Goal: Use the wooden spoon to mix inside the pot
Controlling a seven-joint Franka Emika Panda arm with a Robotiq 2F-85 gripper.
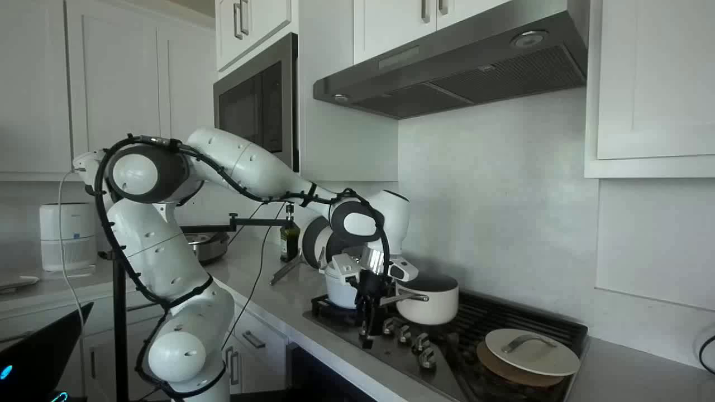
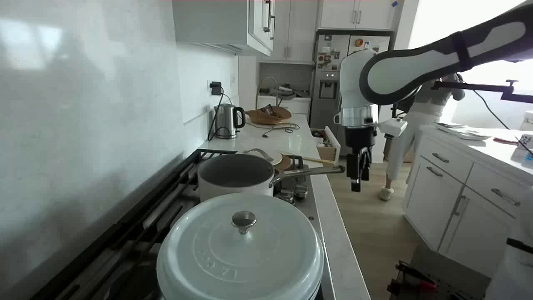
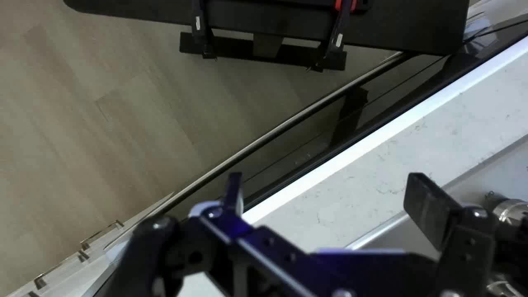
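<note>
Pot [image 1: 430,308] uncovered, grey inside, lidded casserole [image 1: 339,293] near, contents hidden, gripper [image 3: 328,194] jaws apart

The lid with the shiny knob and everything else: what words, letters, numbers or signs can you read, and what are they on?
"LA": on the pale lid, in an exterior view.
"CO", perhaps: on the same lid, too faint to be sure.
Too small or blurred to read: anything on the dark bottle, white cylinder or fridge.
The glowing blue mark on the dark laptop: can't tell what it says.
Wrist view: none.
</note>
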